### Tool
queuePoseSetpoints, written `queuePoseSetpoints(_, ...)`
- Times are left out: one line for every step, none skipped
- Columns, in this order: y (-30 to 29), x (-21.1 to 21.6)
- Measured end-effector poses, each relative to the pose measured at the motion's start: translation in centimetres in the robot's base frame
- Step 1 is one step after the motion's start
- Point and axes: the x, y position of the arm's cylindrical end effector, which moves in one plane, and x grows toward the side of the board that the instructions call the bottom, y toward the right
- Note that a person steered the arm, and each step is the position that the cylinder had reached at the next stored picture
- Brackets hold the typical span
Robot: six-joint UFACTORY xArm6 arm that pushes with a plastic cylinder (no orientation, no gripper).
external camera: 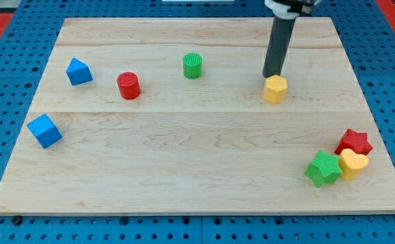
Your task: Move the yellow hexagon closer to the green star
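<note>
The yellow hexagon (275, 89) lies on the wooden board at the view's upper right. My tip (272, 75) stands just above it in the view, touching or almost touching its top edge. The green star (323, 169) lies at the view's lower right, well below and to the right of the hexagon. It touches a yellow heart (354, 163), with a red star (354, 141) just above that.
A green cylinder (192, 66) and a red cylinder (128, 85) stand at the view's upper middle. Two blue blocks (79, 71) (45, 131) lie at the left. The board's right edge (380, 135) runs close to the star cluster.
</note>
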Motion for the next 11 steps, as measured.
queuePoseSetpoints(0.2,4.2)
queuePoseSetpoints(0.5,8.2)
queuePoseSetpoints(1.5,10.8)
queuePoseSetpoints(1.3,9.1)
queuePoseSetpoints(-1.7,7.4)
queuePoseSetpoints(-3.2,9.0)
queuePoseSetpoints(-3.2,11.5)
queuePoseSetpoints(-1.6,12.9)
queuePoseSetpoints(1.7,13.2)
queuePoseSetpoints(2.8,13.2)
queuePoseSetpoints(1.4,13.1)
